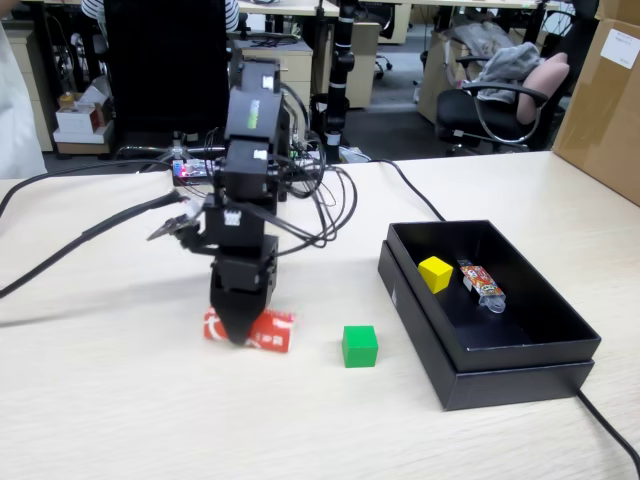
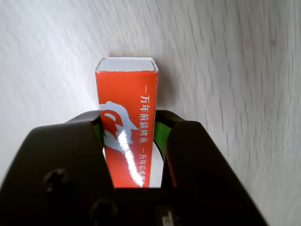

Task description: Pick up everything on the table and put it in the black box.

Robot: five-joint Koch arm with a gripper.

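Red carton (image 1: pixel 262 331) lies flat on the bench (image 1: pixel 150 410), well to the left of the black box (image 1: pixel 520 375) in the fixed view, and we see the arm standing right over it with the fingers (image 1: pixel 240 335) lowered around its middle. From the wrist view we look down the carton (image 2: pixel 126 136) lengthwise: its white end points away from the camera, white print runs along its orange-red top, and a dark finger (image 2: pixel 186 155) sits on either side of it, hugging its long sides. We read the fingers (image 2: pixel 134 155) as closed onto the carton, which rests on the bench. Between the carton and the black box, nearer the box, we see the green cube (image 1: pixel 360 346) alone on the bench. Inside the black box we find the yellow cube (image 1: pixel 435 274) towards the box's left wall, with a slim clear-wrapped packet (image 1: pixel 482 284) just beside it on its right.
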